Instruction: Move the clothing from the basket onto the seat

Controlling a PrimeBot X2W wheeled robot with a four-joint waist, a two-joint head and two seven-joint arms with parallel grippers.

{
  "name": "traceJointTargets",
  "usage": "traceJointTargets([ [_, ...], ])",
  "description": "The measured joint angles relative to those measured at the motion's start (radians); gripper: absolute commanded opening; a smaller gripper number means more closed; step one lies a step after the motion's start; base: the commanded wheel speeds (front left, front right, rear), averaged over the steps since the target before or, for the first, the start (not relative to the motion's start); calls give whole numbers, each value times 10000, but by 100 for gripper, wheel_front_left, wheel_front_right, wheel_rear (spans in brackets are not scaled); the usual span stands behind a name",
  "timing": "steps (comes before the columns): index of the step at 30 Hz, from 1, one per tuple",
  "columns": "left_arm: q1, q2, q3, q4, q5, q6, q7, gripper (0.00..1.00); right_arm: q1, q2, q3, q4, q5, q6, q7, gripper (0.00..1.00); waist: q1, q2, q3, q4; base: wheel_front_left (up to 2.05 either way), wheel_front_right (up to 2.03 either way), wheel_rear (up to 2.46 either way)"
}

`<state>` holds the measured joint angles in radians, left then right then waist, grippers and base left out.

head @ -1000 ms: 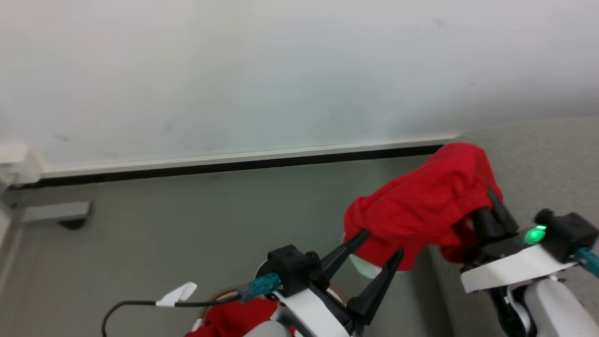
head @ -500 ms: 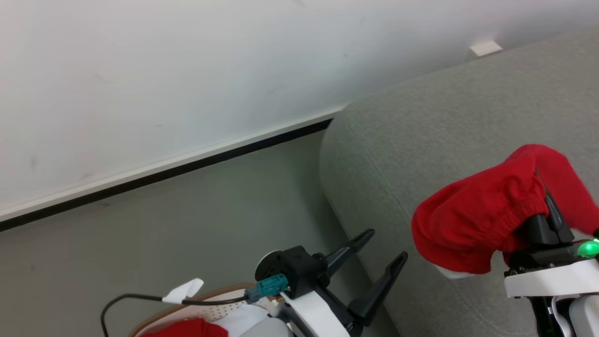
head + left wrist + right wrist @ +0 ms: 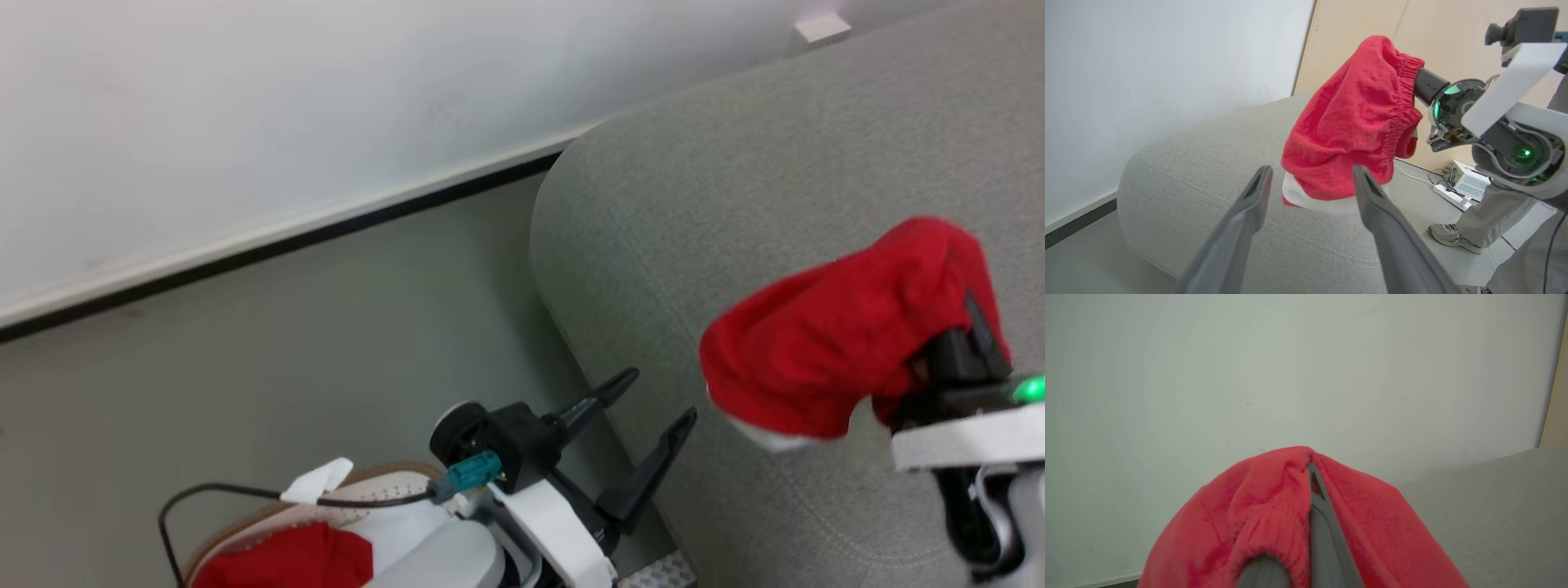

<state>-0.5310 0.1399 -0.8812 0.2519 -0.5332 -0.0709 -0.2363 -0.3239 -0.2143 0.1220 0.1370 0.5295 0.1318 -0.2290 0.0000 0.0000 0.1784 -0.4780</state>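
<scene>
A bright red garment (image 3: 833, 339) with a white edge hangs draped over my right gripper (image 3: 967, 343), which is shut on it, a little above the light grey seat (image 3: 735, 188). In the right wrist view the red cloth (image 3: 1257, 522) wraps the fingers (image 3: 1323, 526). My left gripper (image 3: 653, 400) stands open and holds nothing, by the seat's left edge, pointing at the garment (image 3: 1355, 122). The basket's brown rim (image 3: 245, 527) shows at the lower left, with more red clothing (image 3: 286, 559) inside.
A white wall with a dark skirting strip (image 3: 269, 245) runs behind the grey floor (image 3: 286, 367). A black cable (image 3: 212, 490) loops over the basket. A person's shoe (image 3: 1449, 237) and a power strip (image 3: 1449, 194) lie on the floor beyond the seat.
The head camera has swung right, bringing the seat into view. My right gripper has carried the red garment over the seat. The left gripper stays open.
</scene>
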Motion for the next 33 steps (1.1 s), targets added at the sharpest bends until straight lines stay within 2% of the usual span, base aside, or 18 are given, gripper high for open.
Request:
traceJointTargets([
  [4,-462,54,-8,-36,253,79,142,100,-1186,-529,-284,499,341,0,221,0,0,0,586,212,0,0,0],
  [8,-864,198,61,-148,393,117,249,100,-2520,-1254,-370,1055,355,0,435,0,1,0,1300,579,0,0,0],
  [12,-1198,364,117,-328,550,203,395,100,-3922,-2088,-894,1875,531,0,451,0,1,0,2071,1055,0,0,0],
  [17,-1653,431,163,-564,805,328,493,100,-5451,-3216,-1438,3392,583,0,554,0,2,0,3031,1814,0,0,0],
  [21,-1820,458,236,-665,859,430,487,100,-6483,-3877,-1505,4890,157,0,650,0,3,0,3733,2465,0,0,0],
  [25,-1890,500,268,-692,930,516,441,100,-7202,-4172,-1241,6470,-456,0,721,0,3,0,4280,3071,0,0,0],
  [30,-1905,506,293,-673,926,554,351,100,-7380,-4232,-777,8675,-1185,0,1672,0,3,0,4644,3651,0,0,0],
  [33,-1900,500,307,-619,911,556,297,100,-7374,-4172,-368,9434,-1363,0,2278,0,3,0,4590,3777,0,0,0],
])
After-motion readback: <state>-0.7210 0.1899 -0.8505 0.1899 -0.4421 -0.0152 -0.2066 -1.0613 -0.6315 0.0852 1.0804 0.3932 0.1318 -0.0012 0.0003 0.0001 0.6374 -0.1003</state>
